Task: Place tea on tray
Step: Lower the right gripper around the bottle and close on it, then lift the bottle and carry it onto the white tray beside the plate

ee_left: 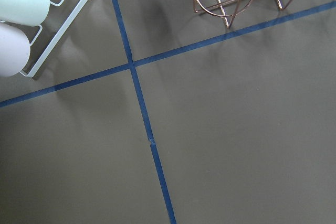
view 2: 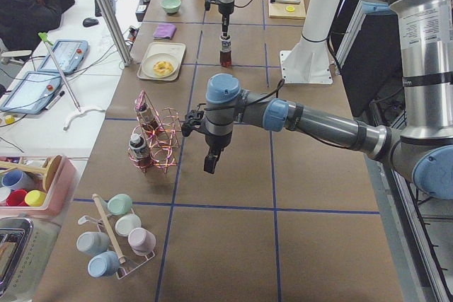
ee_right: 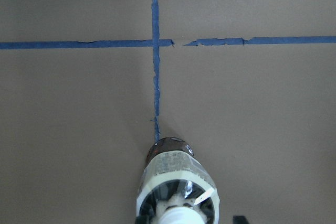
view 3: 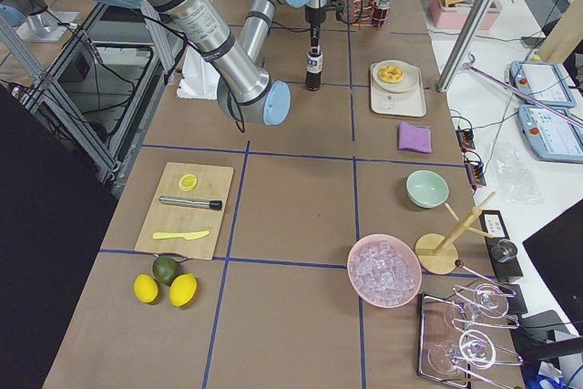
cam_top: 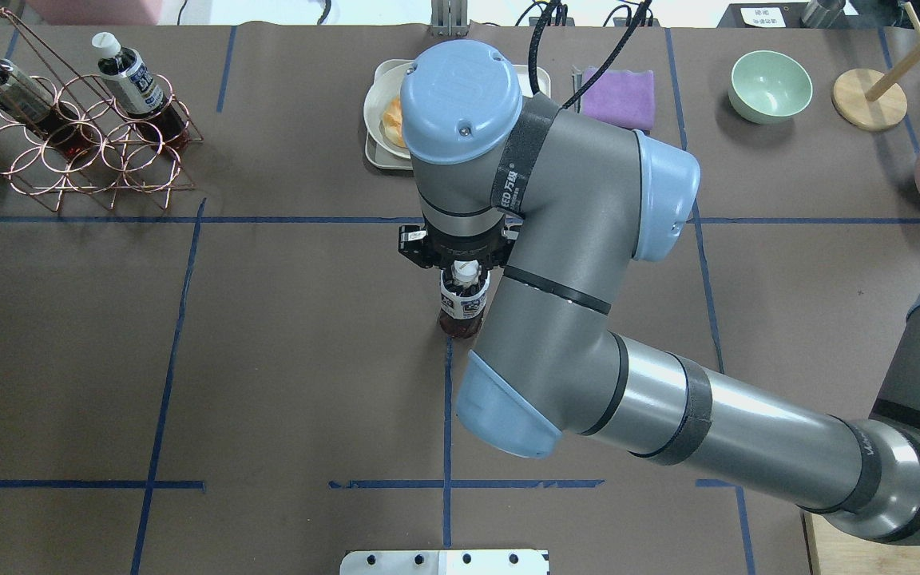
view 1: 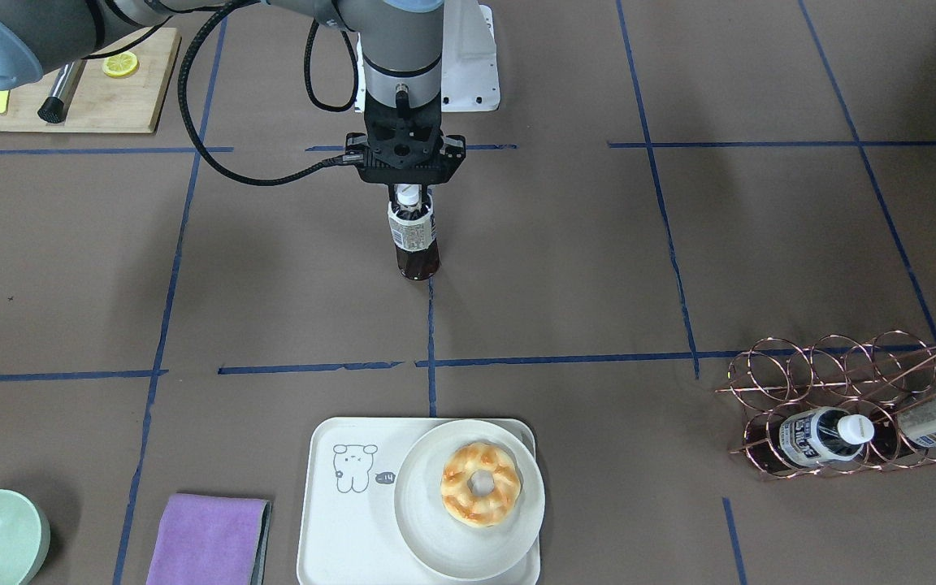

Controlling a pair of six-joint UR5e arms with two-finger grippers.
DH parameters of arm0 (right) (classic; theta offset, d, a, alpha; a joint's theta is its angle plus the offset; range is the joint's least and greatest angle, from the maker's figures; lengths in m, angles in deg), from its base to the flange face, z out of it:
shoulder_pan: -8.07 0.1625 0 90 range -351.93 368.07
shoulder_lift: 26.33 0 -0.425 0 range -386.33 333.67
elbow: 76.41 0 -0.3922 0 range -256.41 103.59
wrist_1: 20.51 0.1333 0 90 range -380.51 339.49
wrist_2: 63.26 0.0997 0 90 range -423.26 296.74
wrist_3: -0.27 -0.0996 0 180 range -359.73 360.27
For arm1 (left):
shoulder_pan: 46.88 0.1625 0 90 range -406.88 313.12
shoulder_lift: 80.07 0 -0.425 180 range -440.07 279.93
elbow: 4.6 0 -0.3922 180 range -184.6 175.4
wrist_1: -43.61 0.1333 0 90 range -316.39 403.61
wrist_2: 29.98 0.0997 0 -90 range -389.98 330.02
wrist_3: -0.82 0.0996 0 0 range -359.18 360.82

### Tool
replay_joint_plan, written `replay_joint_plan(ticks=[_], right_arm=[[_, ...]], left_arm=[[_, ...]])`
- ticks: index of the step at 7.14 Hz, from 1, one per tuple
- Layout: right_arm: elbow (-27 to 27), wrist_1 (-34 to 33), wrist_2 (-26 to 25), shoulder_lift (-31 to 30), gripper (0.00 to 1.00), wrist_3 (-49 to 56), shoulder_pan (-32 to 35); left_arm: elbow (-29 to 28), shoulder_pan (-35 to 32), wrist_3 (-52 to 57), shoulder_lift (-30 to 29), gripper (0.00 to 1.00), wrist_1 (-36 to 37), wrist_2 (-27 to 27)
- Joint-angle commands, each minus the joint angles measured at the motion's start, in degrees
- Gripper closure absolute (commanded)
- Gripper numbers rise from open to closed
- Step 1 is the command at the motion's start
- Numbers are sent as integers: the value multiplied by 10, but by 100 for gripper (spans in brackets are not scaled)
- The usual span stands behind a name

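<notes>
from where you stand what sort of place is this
Likely a robot test lab: blue tape grid on the table, an operator beside teach pendants, café props like the tray.

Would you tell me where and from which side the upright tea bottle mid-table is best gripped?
Grip the tea at the narrow neck just under its white cap, coming straight down from above. It is upright, with nothing close beside it, so the top is freest. The right gripper hangs there, jaws either side of the cap.
</notes>
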Motion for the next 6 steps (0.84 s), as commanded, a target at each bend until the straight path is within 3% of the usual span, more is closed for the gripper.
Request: replay_joint_plan(ticks=[1,4,6], right_arm=[[8,-1,0,3,100,-5,0],[62,-11,8,6,100,-4,46],[53,-4,28,6,100,5,112]], left_arm=[[0,0,-1,0,0,0,0],[1,-4,-2,-4,0,0,0],[5,-11,-2,-5,0,1,-1]])
